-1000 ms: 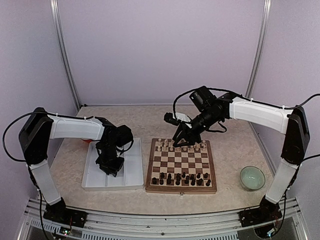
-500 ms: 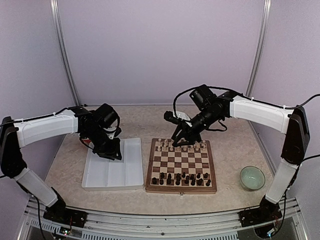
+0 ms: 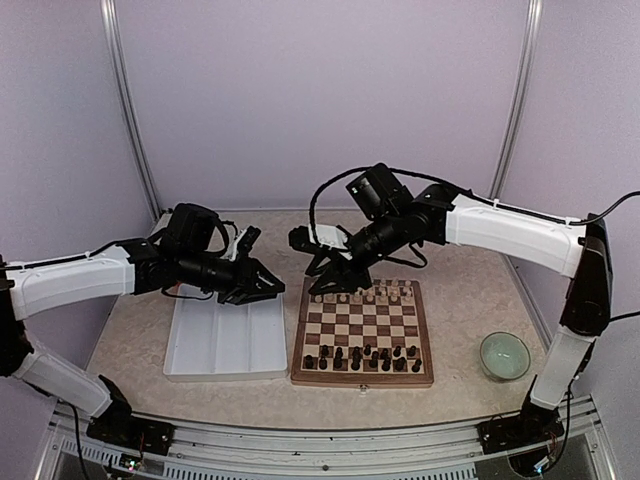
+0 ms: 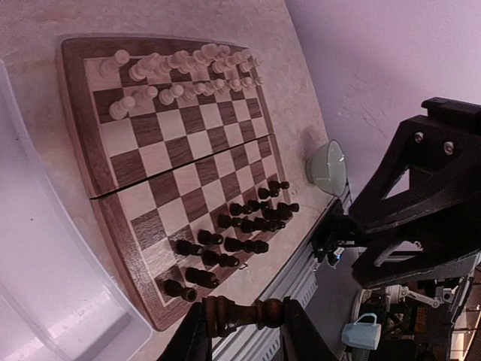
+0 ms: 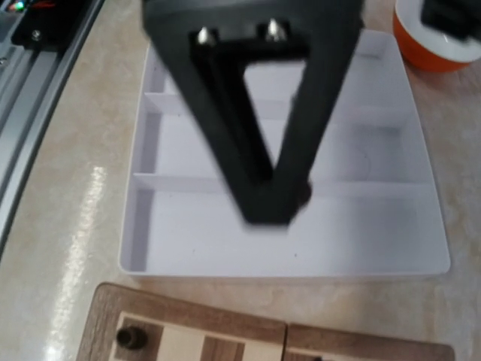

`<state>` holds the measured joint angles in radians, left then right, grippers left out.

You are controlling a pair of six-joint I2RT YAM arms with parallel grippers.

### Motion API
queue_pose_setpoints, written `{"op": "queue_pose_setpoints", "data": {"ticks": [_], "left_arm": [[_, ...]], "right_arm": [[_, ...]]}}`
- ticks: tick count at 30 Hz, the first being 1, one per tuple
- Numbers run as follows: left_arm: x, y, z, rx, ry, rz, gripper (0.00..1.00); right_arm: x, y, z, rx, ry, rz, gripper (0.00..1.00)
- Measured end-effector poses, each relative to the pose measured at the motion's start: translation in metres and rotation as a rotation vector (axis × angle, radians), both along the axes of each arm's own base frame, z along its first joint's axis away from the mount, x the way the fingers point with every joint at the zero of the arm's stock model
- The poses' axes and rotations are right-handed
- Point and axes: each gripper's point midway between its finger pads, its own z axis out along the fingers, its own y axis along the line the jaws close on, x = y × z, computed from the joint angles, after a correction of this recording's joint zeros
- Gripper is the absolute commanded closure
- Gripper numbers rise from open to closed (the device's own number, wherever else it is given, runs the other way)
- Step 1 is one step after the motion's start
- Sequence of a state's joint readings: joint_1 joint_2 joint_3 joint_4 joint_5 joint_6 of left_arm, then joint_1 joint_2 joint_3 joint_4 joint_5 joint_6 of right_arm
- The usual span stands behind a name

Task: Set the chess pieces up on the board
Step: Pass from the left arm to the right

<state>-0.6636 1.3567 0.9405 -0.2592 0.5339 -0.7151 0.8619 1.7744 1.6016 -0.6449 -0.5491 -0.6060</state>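
— The left claw (image 4: 246,322) is clenched on a dark chess piece (image 4: 233,313); the piece lies crosswise between the fingers (image 4: 302,336), one end against each.
— Where does that claw hang?
— Over the far right corner of the white divided tray (image 3: 215,352), just beside the far left corner of the board (image 3: 362,328); it touches neither.
— And the right claw (image 5: 267,207)?
— Its tips are out of sight in its own blurred wrist view; I cannot tell whether it is clenched or released; it hovers above the gap between tray and board, near the left claw.
— The rest of the dark pieces (image 3: 362,357)?
— On the board, in the two rows nearest the arm bases, unevenly spaced; the cream pieces (image 3: 362,293) fill the two far rows; the middle squares are bare.
— Around the board?
— A green bowl (image 3: 504,355) sits on the worktop (image 3: 460,290) to its right, well apart; an orange container (image 5: 437,43) stands beyond the tray's far edge.
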Motion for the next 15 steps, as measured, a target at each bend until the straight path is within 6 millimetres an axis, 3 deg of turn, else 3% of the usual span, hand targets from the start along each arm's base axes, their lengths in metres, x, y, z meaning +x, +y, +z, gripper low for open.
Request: {"op": "queue_pose_setpoints", "data": {"ticks": [8, 15], "left_arm": [[-0.014, -0.029, 0.034, -0.202, -0.009, -0.077, 0.69], [-0.018, -0.035, 0.051, -0.29, -0.013, -0.101, 0.68]], "right_arm": [[0.002, 0.016, -0.01, -0.027, -0.044, -0.028, 0.59], [-0.002, 0.026, -0.004, -0.004, -0.056, -0.036, 0.59]]}}
